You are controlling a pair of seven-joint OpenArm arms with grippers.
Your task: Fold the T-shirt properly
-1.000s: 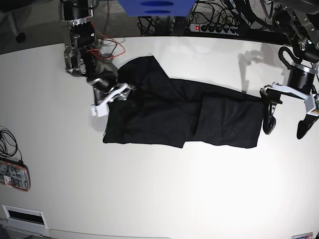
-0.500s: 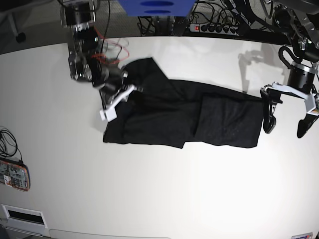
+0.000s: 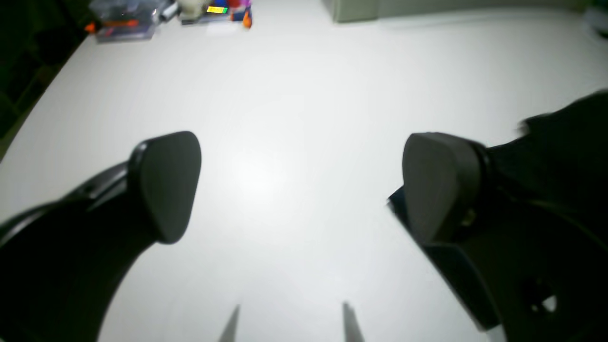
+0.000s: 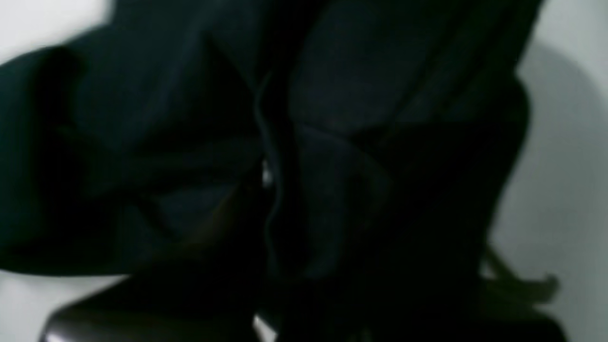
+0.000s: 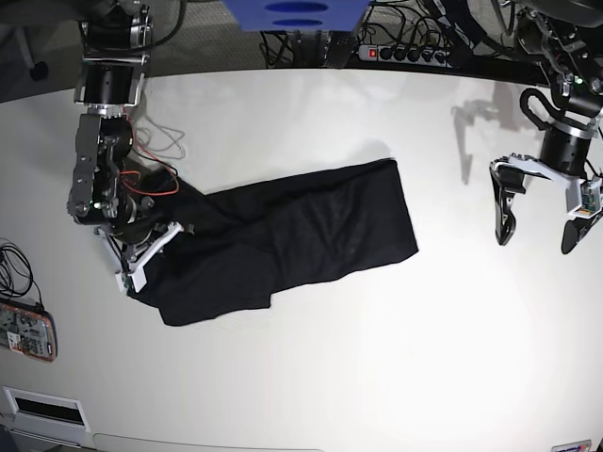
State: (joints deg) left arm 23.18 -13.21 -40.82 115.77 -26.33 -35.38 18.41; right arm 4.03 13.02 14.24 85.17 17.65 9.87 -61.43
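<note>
Black T-shirt (image 5: 283, 235) lying on white tabletop (image 5: 377, 358), right end effector (image 5: 141, 259) pinching its edge, left end effector (image 5: 537, 221) hanging wide open, well apart from it.

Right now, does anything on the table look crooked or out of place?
Yes. The T-shirt lies slanted and wrinkled across the table, bunched up at the end where the right gripper is shut on it. The left gripper hangs open over bare table, apart from the cloth.

left gripper (image 3: 304, 190) jaws spread wide over the bare white table (image 3: 294, 95), clutter (image 3: 166, 14) beyond.
</note>
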